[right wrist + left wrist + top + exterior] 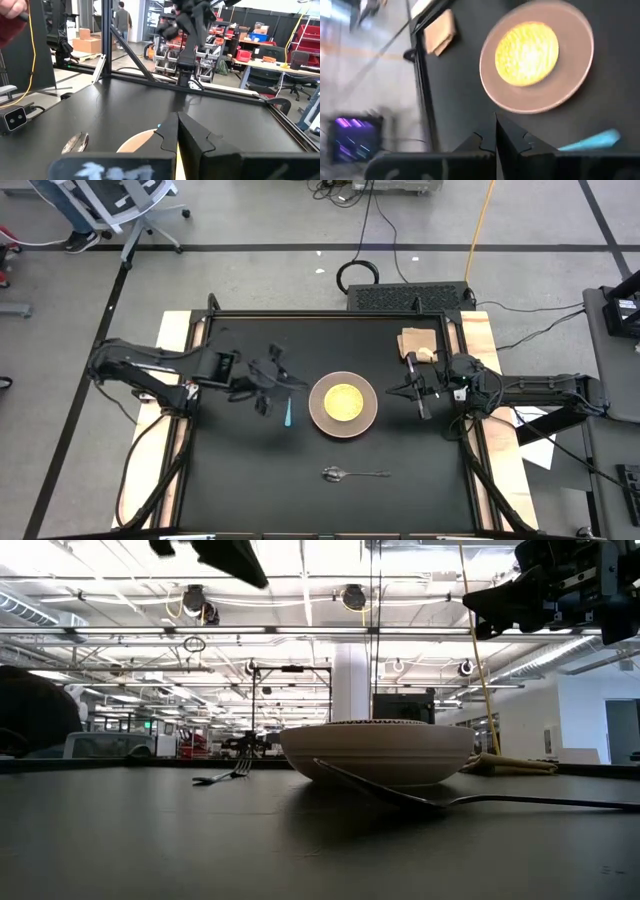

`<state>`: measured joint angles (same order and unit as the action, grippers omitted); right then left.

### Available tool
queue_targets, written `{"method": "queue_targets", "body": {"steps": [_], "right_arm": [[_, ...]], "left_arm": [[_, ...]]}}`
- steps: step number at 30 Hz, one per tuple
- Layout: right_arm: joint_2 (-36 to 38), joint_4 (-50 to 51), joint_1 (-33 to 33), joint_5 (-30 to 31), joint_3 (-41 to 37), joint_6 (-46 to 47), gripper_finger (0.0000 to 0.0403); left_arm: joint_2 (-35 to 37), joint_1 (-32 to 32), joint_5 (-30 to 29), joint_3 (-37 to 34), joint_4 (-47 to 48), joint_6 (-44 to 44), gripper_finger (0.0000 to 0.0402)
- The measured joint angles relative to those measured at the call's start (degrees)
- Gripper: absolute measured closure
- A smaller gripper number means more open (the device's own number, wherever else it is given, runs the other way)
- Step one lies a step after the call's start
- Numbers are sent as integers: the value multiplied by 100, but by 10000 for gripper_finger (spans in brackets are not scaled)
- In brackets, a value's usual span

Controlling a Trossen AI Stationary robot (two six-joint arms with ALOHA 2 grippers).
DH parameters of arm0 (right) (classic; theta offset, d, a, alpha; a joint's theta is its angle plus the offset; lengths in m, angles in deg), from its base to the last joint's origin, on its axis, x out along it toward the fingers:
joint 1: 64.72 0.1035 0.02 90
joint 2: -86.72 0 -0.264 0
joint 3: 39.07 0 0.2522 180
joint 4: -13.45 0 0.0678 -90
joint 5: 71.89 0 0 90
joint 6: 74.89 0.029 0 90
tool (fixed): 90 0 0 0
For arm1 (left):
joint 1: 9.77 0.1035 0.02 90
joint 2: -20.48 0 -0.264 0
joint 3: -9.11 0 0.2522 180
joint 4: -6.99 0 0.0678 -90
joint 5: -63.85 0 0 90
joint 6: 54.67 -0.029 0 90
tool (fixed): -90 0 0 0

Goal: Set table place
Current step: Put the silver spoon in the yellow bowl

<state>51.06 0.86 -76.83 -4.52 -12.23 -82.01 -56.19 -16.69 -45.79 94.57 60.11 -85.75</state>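
Note:
A tan plate with a yellow centre [343,404] rests on the black table [250,490]; it also shows in the left wrist view [535,55]. A blue-handled fork [288,414] lies left of the plate, and its handle shows in the left wrist view [590,140]. A metal spoon [355,473] lies near the front edge. My left gripper [285,383] hovers shut and empty above the fork, left of the plate. My right gripper [403,390] hovers shut right of the plate; its wrist view [176,131] shows nothing between the fingers. Nothing lies under it.
A small tan mat [418,341] lies at the table's far right corner. Light wooden boards [172,330] line the left and right sides. Cables and a black box [410,297] lie behind the far edge. Both arms hang high in the low view.

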Motion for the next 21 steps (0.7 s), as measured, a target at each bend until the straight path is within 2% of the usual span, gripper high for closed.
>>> {"method": "queue_targets", "body": {"steps": [4,8,15,21], "right_arm": [[0,-8,5,0,0,42,403],[2,-50,11,-2,0,190,403],[0,-40,20,-2,0,249,403],[0,-39,20,-4,0,511,403]], "left_arm": [[233,-156,146,-3,120,1279,397],[367,-453,307,-189,-246,1542,399],[364,-997,247,-1092,-2499,1306,399],[362,-1170,-219,-2227,-4452,1318,400]]}}
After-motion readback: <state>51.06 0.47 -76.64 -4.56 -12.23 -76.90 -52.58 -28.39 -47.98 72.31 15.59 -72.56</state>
